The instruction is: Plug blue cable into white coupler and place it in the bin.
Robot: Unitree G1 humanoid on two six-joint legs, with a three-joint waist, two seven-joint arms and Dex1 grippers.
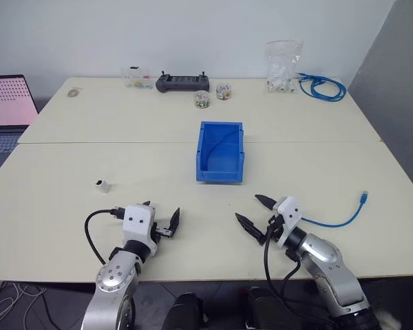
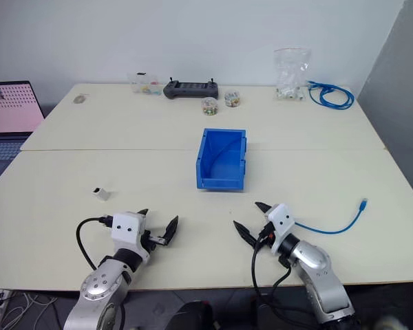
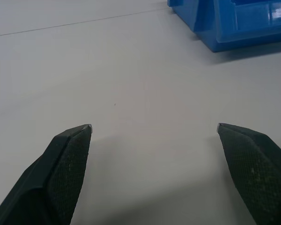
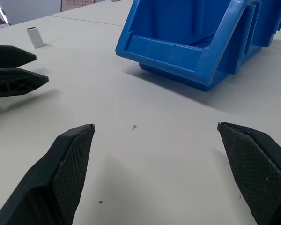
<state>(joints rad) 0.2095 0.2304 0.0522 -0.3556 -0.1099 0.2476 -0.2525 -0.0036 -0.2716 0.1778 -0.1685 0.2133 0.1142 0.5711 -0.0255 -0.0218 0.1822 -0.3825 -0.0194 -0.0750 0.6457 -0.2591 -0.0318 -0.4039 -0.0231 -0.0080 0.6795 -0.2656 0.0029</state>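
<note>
Blue plastic, the bin (image 1: 220,152) sits mid-table with a blue cable visible inside. White coupler (image 1: 102,184) lies toward the table's left side; blue cable (image 1: 344,218) lies at the right. Left gripper (image 1: 161,221) and right gripper (image 1: 255,214) hover spread apart, holding nothing.

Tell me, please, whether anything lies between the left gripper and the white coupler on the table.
Nothing visible does. The white coupler stands alone on bare table, ahead and to the left of the open left gripper. The bin sits well off to the right, and the blue cable lies beside the right gripper.
</note>
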